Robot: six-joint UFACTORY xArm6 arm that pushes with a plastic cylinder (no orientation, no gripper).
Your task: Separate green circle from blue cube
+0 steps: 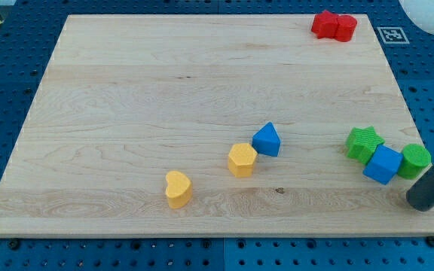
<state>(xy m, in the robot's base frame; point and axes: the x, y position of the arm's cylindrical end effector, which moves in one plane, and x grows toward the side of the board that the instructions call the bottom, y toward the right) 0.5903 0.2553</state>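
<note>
Wooden board (pixel 164 90): green star (pixel 363 143) touches blue cube (pixel 383 164).

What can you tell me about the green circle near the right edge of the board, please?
The green circle is a small, squat round block of matte green, plastic-looking material, lying flat on the wooden board near the view's right edge. Its left side touches the blue cube, which sits between it and the green star. My tip rests just below and slightly right of the circle, close to it; whether they touch cannot be told.
</note>
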